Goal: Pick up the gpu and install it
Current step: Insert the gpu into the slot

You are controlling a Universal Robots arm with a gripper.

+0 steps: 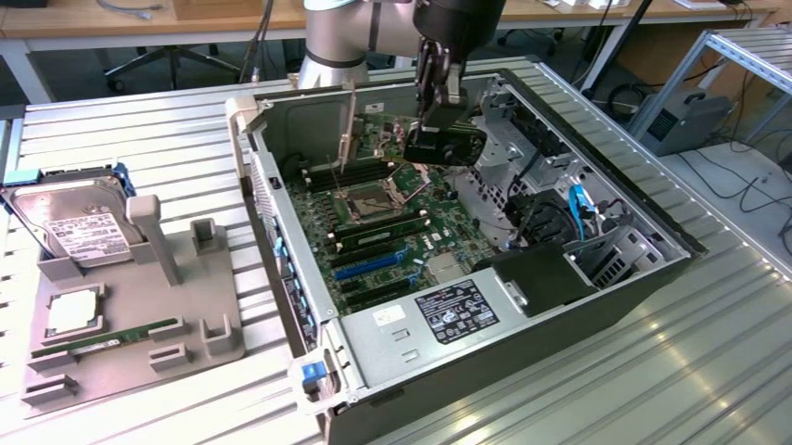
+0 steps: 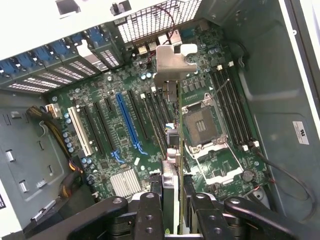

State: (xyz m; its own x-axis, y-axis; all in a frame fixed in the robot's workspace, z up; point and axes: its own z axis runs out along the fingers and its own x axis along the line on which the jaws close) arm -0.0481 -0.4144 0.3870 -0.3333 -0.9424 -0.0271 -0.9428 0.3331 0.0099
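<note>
**Computer case** (image 1: 581, 324): a dark tower lying on the ribbed metal tabletop (image 1: 148, 139), its side panel off and its open side facing up.

**Inside the case:** a green motherboard (image 1: 384, 236) covers the floor. It carries a CPU socket (image 2: 200, 122) and a long blue expansion slot (image 2: 127, 122). A labelled power supply (image 1: 458, 311) sits at the end of the case nearest the exterior view.

**End effector** (image 2: 174, 202): hangs over the case's open interior, mostly closed. Its dark fingers (image 2: 150, 210) are clamped on both faces of the gpu.

**Gpu** (image 2: 172, 135): held on edge inside the case above the motherboard, with its pale bracket toward the case's vented rear wall. I cannot tell whether its lower edge touches a slot.

**Outside the case, on the exterior view's left:** a grey fixture (image 1: 136, 306) on the tabletop carries three parts:
- a hard drive (image 1: 74, 232) with a white label
- a square processor chip (image 1: 72, 311)
- a green memory stick (image 1: 106, 338)
</note>
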